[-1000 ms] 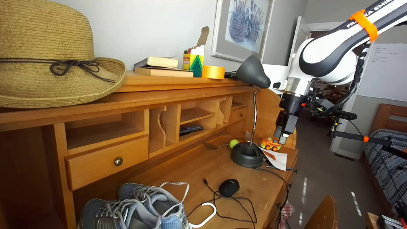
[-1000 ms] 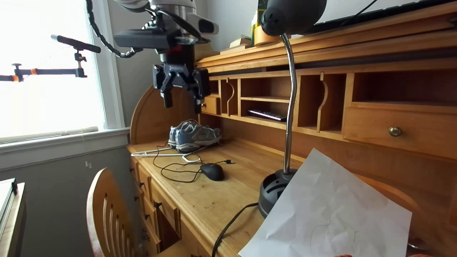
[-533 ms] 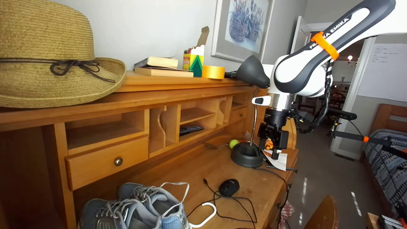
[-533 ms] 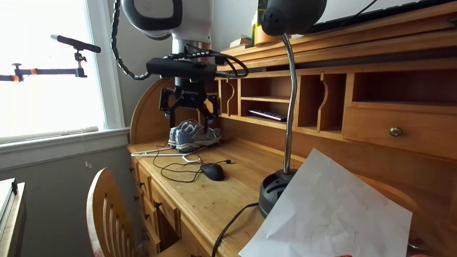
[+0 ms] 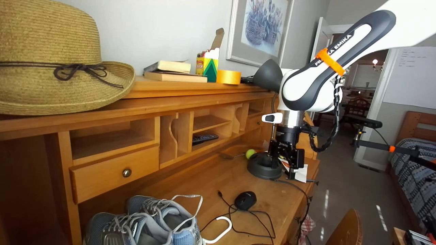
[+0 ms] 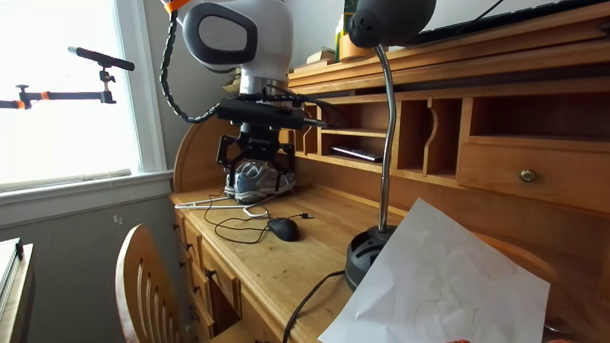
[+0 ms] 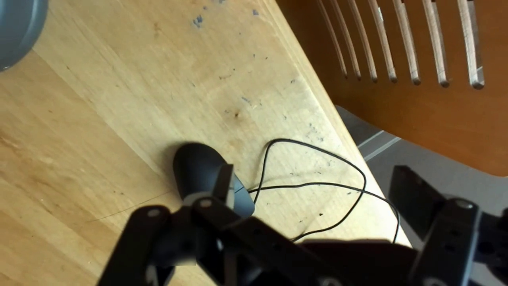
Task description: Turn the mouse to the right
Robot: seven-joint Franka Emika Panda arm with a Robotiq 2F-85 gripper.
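The gripper (image 6: 255, 185) hangs over the desk (image 6: 305, 264), touching nothing that I can see. With the lamp base (image 5: 261, 167) as reference, the mouse (image 5: 245, 200) rests flat on the desk, apart from the lamp base; the sneakers (image 5: 150, 221) stand farther from that base, beyond the mouse. The cable (image 7: 321, 183) loops loosely on the mouse's side away from the lamp base. The fingers (image 7: 412, 194) are spread wide and hold nothing: in the wrist view one overlaps the mouse, the other lies out past the desk's edge. Step in hand, as I judge it: the approach, with the turn yet to be made. The next move seems to call for a shift inward over the desk until the mouse is centred between the fingers, then a descent clear of the cable; closing and turning it right would follow.
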